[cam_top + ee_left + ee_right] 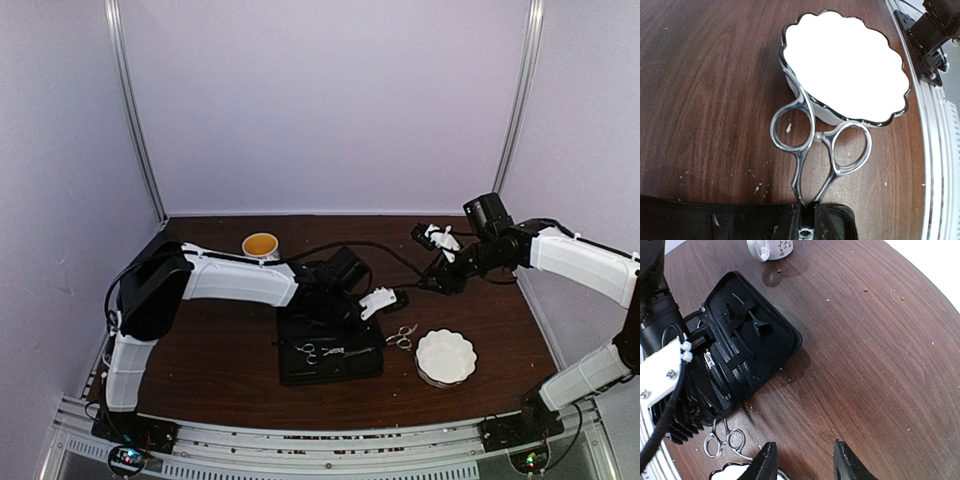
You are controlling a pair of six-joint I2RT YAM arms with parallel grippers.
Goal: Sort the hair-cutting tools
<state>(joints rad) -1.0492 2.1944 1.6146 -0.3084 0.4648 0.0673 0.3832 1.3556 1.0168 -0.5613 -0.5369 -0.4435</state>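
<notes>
The left tool (398,300) is closed, low over the worktop (220,350), at the right edge of the black case (330,372). In the middle of its wrist view a pair of scissors (817,136) rests its rings against the white dish (845,65). The blades run under the tool; gripped or not, I cannot tell. The right tool (805,460) hangs open and empty. A second pair (308,351) lies on the case.
</notes>
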